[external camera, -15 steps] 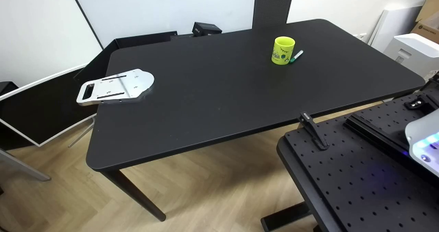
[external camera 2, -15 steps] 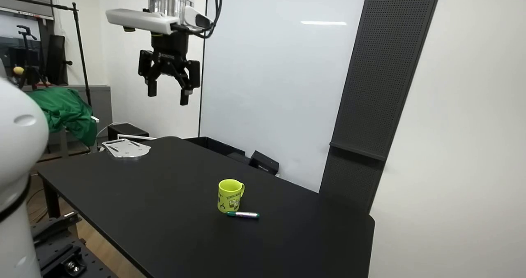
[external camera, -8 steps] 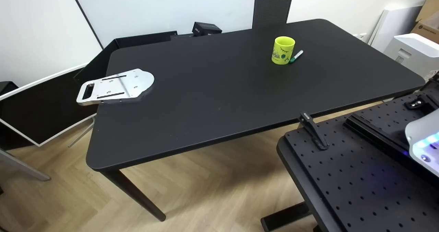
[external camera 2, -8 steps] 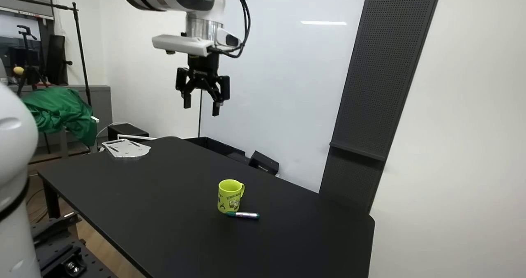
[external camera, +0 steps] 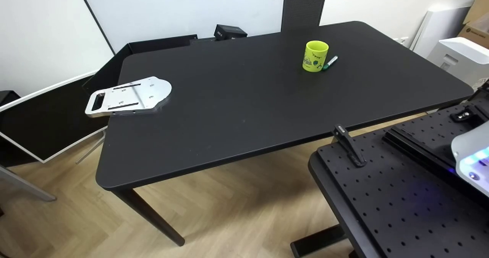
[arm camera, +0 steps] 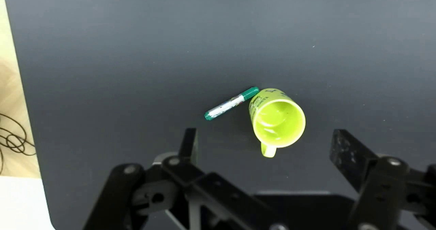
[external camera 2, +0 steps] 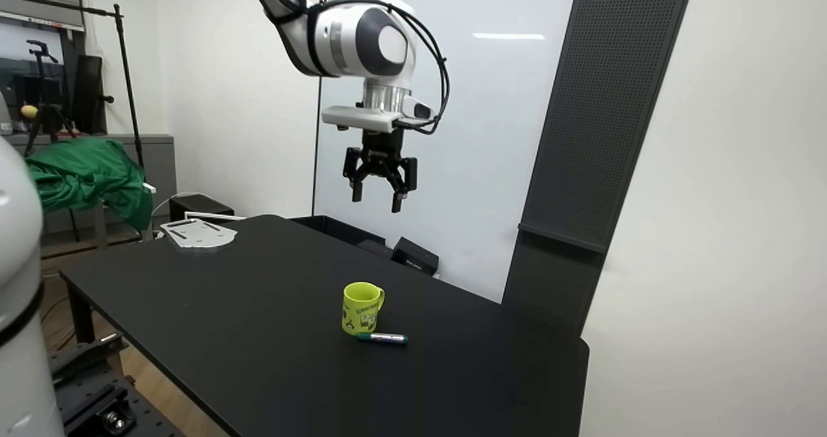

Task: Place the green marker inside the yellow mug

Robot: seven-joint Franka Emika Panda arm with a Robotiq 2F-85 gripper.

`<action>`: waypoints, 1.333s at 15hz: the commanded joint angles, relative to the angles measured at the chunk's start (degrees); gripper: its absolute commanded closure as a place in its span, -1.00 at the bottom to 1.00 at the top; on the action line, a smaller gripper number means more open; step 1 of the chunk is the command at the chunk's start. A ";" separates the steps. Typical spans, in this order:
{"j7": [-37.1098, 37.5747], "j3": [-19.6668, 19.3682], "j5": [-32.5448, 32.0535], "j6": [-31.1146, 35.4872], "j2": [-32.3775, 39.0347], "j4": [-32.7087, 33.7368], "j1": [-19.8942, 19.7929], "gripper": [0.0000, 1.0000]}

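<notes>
The yellow mug (external camera: 315, 56) stands upright on the black table, and it also shows in an exterior view (external camera 2: 360, 308) and in the wrist view (arm camera: 280, 121). Its inside looks empty. The green marker (external camera: 330, 62) lies flat beside the mug; it shows in an exterior view (external camera 2: 384, 338) and in the wrist view (arm camera: 231, 104). Its green cap end is against or very close to the mug's base; I cannot tell whether they touch. My gripper (external camera 2: 376, 200) is open and empty, pointing down, high above the table. In the wrist view the mug and marker lie ahead of the fingertips (arm camera: 265, 134).
The black table (external camera: 229, 109) carries a silver metal plate (external camera: 131, 95) at its far end from the mug. A black box (external camera 2: 415, 256) and a dark tray stand behind the table by the whiteboard. A perforated base plate (external camera: 401, 197) is beside the table.
My arm and open gripper have moved right and down in an exterior view, coming nearer the mug and marker. The mug and marker have not moved.
</notes>
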 commanded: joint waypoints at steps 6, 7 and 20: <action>17.02 -3.89 -0.09 0.36 17.33 16.75 0.19 -1.00; 19.59 -4.32 -0.08 0.97 18.31 17.46 0.45 -1.00; 48.06 -6.92 7.73 13.42 23.76 14.31 3.36 -1.00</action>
